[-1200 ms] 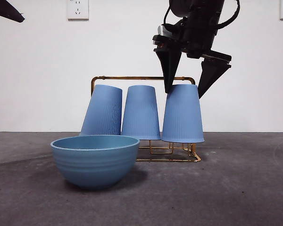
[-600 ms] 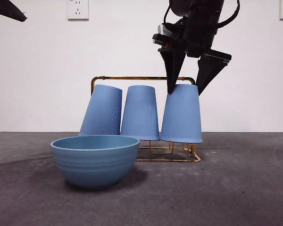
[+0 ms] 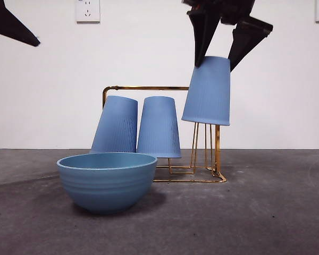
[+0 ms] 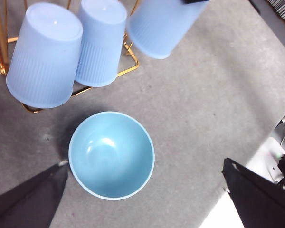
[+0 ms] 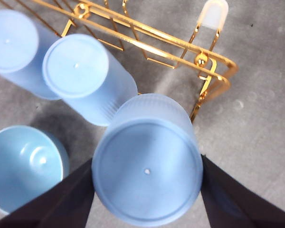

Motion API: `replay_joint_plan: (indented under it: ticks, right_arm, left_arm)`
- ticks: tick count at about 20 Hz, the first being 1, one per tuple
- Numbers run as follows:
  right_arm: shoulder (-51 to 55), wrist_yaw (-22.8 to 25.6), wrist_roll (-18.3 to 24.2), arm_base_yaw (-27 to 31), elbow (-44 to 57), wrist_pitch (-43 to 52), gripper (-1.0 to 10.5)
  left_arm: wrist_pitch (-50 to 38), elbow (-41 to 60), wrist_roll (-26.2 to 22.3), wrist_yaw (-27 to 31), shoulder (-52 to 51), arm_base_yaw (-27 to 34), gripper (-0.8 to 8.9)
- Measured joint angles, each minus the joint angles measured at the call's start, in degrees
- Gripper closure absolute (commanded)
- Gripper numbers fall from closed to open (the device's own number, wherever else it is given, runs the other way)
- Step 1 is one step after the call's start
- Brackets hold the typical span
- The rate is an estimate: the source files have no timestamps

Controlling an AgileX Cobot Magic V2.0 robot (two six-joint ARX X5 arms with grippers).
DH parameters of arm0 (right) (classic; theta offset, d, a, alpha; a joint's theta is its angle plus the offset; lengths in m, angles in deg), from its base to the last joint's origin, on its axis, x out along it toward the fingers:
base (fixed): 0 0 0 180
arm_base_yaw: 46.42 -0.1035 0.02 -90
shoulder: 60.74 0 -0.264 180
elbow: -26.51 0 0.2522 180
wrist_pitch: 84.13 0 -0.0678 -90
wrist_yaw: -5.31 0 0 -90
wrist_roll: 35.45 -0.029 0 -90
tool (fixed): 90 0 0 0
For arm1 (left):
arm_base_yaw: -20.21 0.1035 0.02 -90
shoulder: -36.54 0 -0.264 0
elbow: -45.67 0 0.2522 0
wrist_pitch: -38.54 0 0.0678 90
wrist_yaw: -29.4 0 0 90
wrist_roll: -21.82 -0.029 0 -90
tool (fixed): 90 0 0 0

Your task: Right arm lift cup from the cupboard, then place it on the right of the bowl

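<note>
My right gripper [image 3: 215, 66] is shut on the top of one upside-down periwinkle cup [image 3: 207, 90], which hangs tilted in the air above the right end of the gold wire cupboard [image 3: 149, 88]. Its bare pegs show below the cup. In the right wrist view, the jaws of my right gripper [image 5: 147, 159] press both sides of the cup [image 5: 147, 166], above the cupboard [image 5: 180, 40]. The blue-teal bowl [image 3: 107, 180] sits in front of the cupboard, towards its left end. My left gripper [image 4: 143, 164] hangs open high over the bowl [image 4: 111, 154].
Two more upside-down cups [image 3: 117, 125] [image 3: 158, 127] stay on the cupboard's left and middle pegs, the left one leaning. The grey table's edge [image 4: 256, 142] runs past the bowl in the left wrist view. White wall with sockets [image 3: 87, 10] behind.
The right gripper shut on the rightmost cup and raised it straight up off its peg. The left arm's tip at the top left dropped slightly lower.
</note>
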Motion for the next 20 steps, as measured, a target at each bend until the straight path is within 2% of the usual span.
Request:
replay_joint_plan:
  ticks: [6, 11, 15, 20]
  right_arm:
    - [6.54, 0.59, 0.0, -0.02, 0.0, -0.07, 7.5]
    - [12.2, 0.59, 0.0, -1.2, 2.43, 0.5, 7.5]
    - [20.63, -0.5, 0.0, -1.73, 15.67, 7.61, 7.5]
    - [35.93, -8.72, -1.16, -1.86, 37.77, 23.32, 7.5]
  left_arm:
    - [-1.79, 0.0, -0.26, -0.33, 6.12, -0.74, 2.91]
    - [-5.05, -0.02, -0.42, -5.44, 12.35, -0.74, 2.91]
    - [-7.96, -0.02, -0.39, -12.39, 17.88, -0.72, 2.91]
    - [-12.33, -0.02, 0.94, -24.44, 26.1, -0.52, 2.91]
